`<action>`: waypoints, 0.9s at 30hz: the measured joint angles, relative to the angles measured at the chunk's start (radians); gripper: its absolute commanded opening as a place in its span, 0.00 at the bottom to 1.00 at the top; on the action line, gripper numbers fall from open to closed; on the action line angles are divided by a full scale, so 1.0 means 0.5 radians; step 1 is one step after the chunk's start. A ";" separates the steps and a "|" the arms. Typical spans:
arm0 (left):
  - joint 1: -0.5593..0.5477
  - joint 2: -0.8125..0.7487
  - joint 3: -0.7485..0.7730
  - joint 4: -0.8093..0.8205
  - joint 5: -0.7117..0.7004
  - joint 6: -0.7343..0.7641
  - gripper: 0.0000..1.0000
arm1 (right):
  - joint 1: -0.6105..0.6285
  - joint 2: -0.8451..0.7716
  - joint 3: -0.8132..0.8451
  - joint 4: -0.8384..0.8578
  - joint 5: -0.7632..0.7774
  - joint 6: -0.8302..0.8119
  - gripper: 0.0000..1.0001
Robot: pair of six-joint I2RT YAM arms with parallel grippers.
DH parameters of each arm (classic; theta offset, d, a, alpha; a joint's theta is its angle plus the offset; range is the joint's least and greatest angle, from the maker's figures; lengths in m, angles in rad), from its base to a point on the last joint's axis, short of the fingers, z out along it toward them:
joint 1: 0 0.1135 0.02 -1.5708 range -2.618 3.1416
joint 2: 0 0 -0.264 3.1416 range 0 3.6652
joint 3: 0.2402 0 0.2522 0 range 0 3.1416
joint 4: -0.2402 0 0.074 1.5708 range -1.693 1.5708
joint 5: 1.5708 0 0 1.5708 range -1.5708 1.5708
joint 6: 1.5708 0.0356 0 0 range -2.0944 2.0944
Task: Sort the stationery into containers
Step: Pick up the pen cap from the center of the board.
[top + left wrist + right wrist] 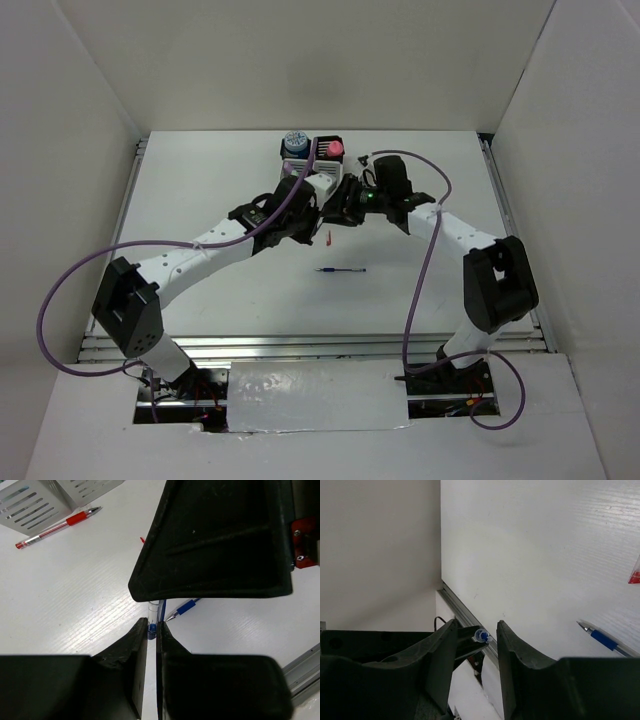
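Cups (pixel 318 160) hold blue roll (pixel 294 140), pink-capped tube (pixel 336 148); left end effector (pixel 152 627) pinches pen (pixel 154 611) (right end effector (pixel 476 630) parted).

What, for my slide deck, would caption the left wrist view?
The left gripper, jaws shut on a blue pen; red pen lying beside white slotted cups.

The left arm (pixel 205 252) and right arm (pixel 455 232) both reach forward and bend inward, their wrists almost meeting. The left pincer (pixel 151 626) has its jaws nearly together, pinching a thin blue pen (pixel 153 611) at the fingertips. The right pincer (pixel 476 625) faces it tip to tip, jaws apart on either side of that pen's end.
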 measured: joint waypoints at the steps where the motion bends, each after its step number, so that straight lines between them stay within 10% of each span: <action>1: 0.000 0.002 0.000 -0.001 0.001 0.000 0.00 | 0.001 0.008 0.005 -0.001 0.002 0.002 0.42; 27: -0.001 0.027 0.032 -0.014 -0.002 -0.002 0.00 | 0.003 0.069 0.010 -0.018 0.027 0.027 0.00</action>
